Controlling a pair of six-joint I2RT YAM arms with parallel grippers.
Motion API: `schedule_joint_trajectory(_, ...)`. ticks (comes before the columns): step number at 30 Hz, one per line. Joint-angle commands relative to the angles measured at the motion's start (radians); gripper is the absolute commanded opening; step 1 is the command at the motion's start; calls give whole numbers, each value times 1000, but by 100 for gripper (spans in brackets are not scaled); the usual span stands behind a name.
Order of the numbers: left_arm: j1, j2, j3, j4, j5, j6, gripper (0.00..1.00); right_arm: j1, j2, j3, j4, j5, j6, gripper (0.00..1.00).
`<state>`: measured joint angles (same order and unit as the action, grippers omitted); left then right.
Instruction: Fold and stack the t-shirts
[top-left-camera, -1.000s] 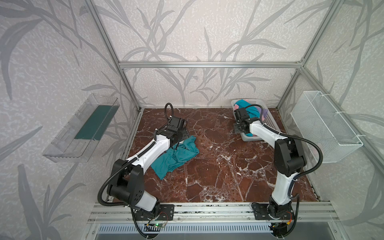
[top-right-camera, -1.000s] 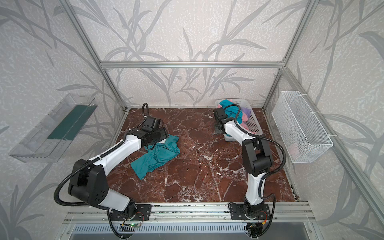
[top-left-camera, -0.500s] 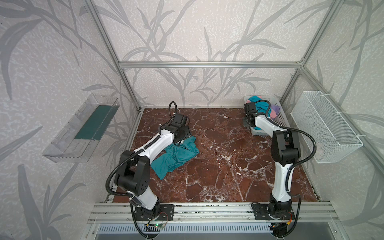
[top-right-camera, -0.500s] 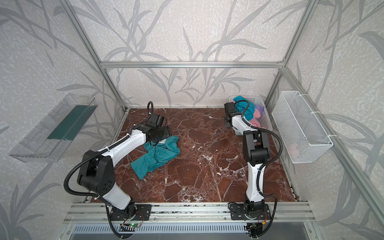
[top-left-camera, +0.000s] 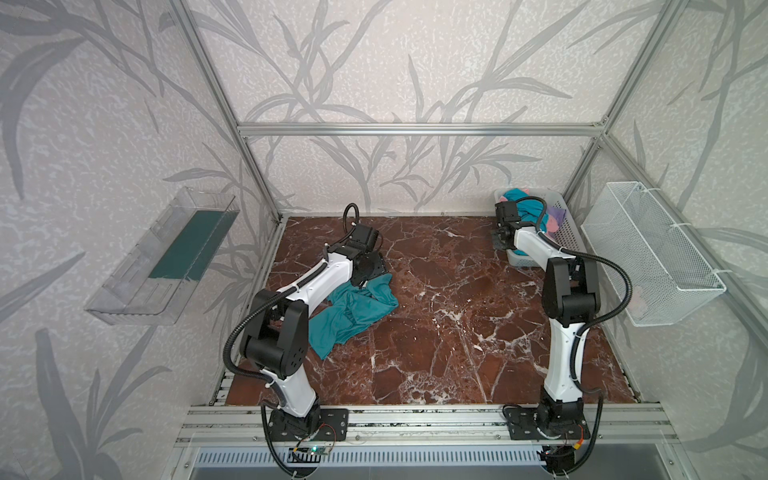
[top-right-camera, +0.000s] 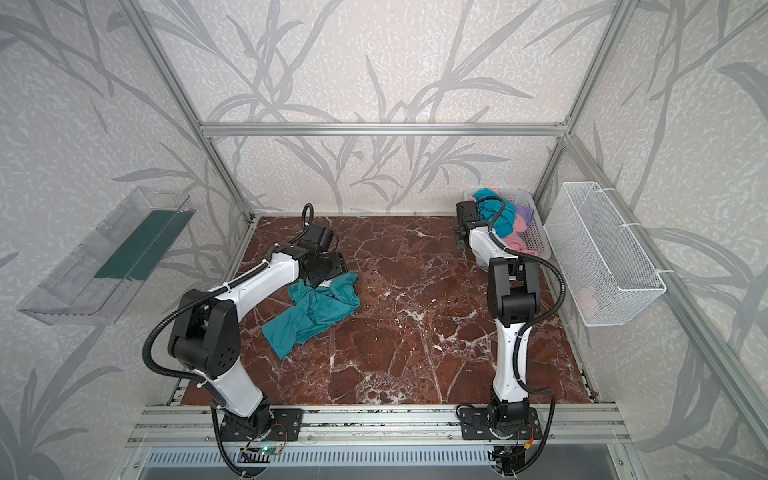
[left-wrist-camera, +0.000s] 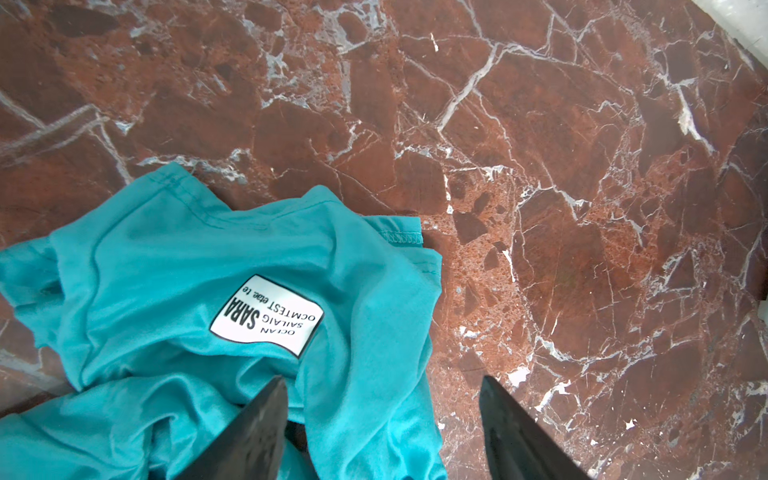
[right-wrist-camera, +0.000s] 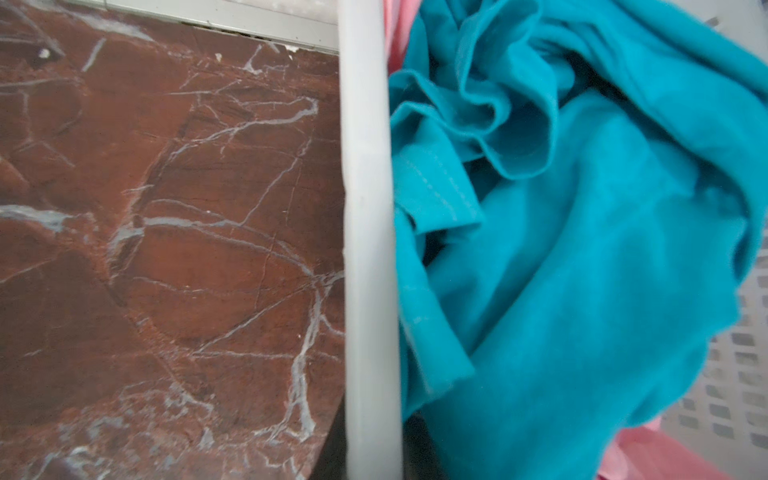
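Top view: basket has been dragged to the corner, freeing the table.
Its rim is pinched by right gripper; left gripper is spread over 1 shirt.

I see one teal t-shirt lying unfolded and crumpled on the marble table, left of the middle, with its longer end trailing toward the near left. Through the left wrist camera the teal t-shirt is rumpled into soft folds, a stitched hem showing at its edge and a white label with black print facing up. The others are heaped in the grey basket at the far right corner. There I make out a second teal t-shirt bunched on top against the rim, a pink t-shirt beside and under it, and a lilac t-shirt peeking out behind.
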<state>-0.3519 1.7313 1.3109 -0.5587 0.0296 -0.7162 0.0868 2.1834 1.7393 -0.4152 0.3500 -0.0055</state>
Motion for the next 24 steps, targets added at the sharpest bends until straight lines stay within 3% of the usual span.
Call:
schedule_joint_trajectory(1,5,7,39,-45,-2,-3,75,-45,24,-16,-19,-68,62,14)
schedule_joint_trajectory(5,4,5,40,-51,-3,-5,79,-45,6,-28,-18,-98,50,19)
schedule_joint_trajectory(9,4,-13,27,-51,-2,-11,83,-44,-39,-68,-3,-141,67,41)
schedule_joint_trajectory(10,3,-22,23,-53,-3,-11,92,-44,-53,-79,-3,-144,75,48)
schedule_joint_trajectory(12,2,-44,14,-55,-7,-8,97,-42,-90,-103,-5,-155,87,58)
schedule_joint_trajectory(17,2,-137,-36,-78,-58,8,99,-6,-246,-254,70,-108,105,75)
schedule_joint_trajectory(24,4,-312,-180,-121,-185,20,99,143,-556,-484,149,65,133,82)
